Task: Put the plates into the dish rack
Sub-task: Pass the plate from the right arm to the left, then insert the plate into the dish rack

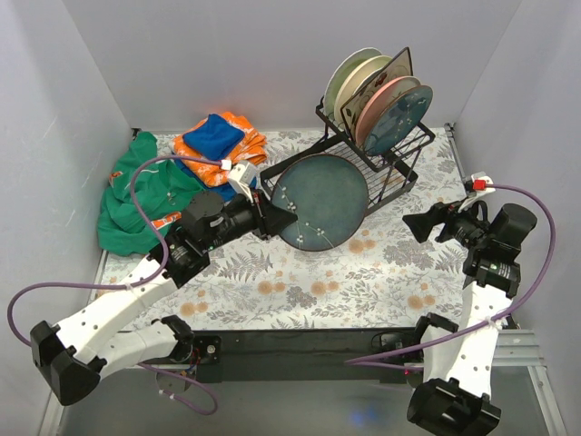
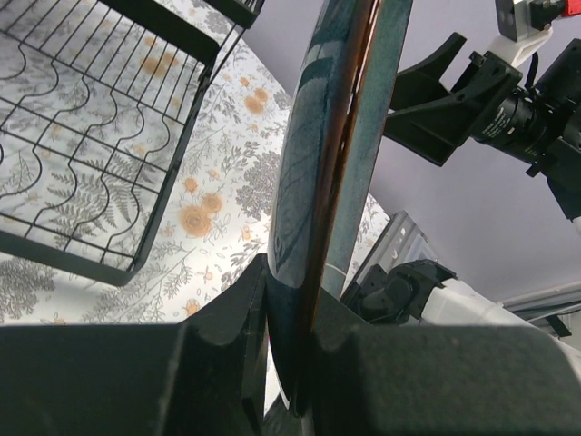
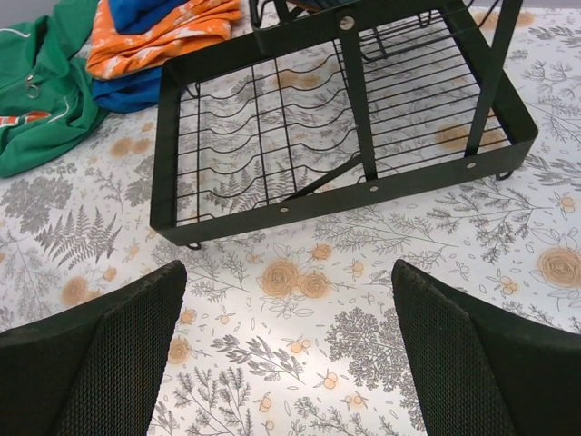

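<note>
Since the left claw (image 1: 275, 214) only pinches the teal plate (image 1: 322, 202) by its rim, mid-frame at the rack (image 1: 397, 173) edge, it could slip or bang the frame. Right claw (image 1: 419, 223) is spread, empty.

Dark teal plate (image 1: 322, 202) with pale specks, and a rust-brown line along its edge in the left wrist view; dish rack (image 3: 345, 193) is plain black wire. Racked plates: pale green-cream plate (image 1: 349, 73), pink-and-cream plate (image 1: 386, 104), speckled teal plate (image 1: 410, 113). Tablecloth (image 1: 363, 291) is white with grey ferns and orange flowers; orange cloth (image 1: 243, 138), blue cloth (image 1: 215, 134), green garment (image 1: 136, 202).
</note>
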`<state>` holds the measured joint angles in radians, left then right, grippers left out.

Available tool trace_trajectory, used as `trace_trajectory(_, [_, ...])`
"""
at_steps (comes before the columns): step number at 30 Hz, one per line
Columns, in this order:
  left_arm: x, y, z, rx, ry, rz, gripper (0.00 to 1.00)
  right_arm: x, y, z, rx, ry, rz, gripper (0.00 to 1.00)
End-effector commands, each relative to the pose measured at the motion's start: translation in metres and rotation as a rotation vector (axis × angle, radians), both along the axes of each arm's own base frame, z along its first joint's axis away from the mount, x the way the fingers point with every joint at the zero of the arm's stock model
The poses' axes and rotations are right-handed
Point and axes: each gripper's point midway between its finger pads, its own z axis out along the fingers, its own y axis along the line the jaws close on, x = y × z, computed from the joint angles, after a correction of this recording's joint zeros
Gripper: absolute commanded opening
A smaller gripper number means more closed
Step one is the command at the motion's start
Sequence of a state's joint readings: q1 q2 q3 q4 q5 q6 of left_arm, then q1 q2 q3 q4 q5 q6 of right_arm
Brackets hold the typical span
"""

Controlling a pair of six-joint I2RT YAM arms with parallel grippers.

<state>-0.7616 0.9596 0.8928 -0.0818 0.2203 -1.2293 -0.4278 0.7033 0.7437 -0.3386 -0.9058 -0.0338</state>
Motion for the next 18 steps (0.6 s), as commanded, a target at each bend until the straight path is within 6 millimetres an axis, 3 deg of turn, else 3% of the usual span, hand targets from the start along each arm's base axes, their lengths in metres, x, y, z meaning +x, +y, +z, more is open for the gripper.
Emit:
trace_trajectory(1, [0.004,-0.004,0.084,-0.155,-0.207,-0.005,0.0,0.005,-0.01,0.009,-0.011,-0.018,-0.044,0.98])
trace_trajectory(18, [0.044,-0.041,0.126,-0.141,-0.34,-0.019,0.0,0.011,-0.018,-0.001,0.012,0.011,-0.049,0.98])
